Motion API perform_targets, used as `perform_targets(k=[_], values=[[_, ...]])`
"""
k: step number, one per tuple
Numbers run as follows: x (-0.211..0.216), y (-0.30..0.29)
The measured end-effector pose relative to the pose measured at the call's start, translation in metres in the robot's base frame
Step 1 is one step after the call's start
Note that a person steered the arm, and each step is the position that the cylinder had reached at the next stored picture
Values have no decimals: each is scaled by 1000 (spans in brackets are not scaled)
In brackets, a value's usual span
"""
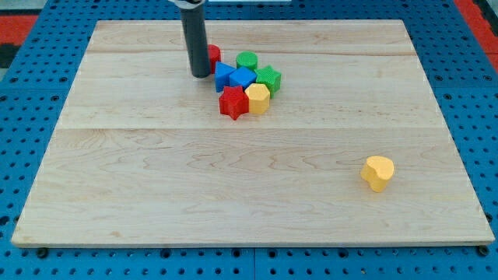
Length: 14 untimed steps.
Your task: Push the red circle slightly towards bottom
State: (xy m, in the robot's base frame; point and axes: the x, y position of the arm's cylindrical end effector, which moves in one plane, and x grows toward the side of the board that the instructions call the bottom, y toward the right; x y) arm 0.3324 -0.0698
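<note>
Cluster of blocks sits near the view's top, a little left of centre on the wooden counter. Red circle is at the cluster's upper left, mostly hidden behind the rod; only its right part shows. My tip stands at the circle's left and slightly lower side, touching it or just beside it; contact cannot be confirmed.

End effector: a bare rod, no jaws, nothing to open or close, holding nothing.

Neighbours:
- blue triangle-like block, just right of the tip and below the red circle
- blue cube, beside it
- green circle, at the cluster's top
- green star, at the right edge
- red star and yellow hexagon, at the cluster's lower side
- yellow heart, alone, well apart, towards the view's lower right

Step in hand, as judged: positioning for the push. The tip is not yet above the circle, so a downward push cannot start from here.

Next move calls for bringing the tip round to the circle's upper side, then a short stroke towards the view's bottom. The blue blocks lie right in that path, touching or nearly so; they would likely be shoved along. Keep the stroke brief, since only a slight shift is asked.
</note>
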Motion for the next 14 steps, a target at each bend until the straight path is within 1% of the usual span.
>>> perform_targets(k=[1,2,3,4,5,6,7,8,9,10,11,12,13,14], values=[[31,7],[47,3],[41,-32],[6,-45],[-44,-44],[-70,-13],[-63,31],[-47,35],[-43,47],[-82,40],[-82,-1],[-65,-10],[-51,4],[-29,36]])
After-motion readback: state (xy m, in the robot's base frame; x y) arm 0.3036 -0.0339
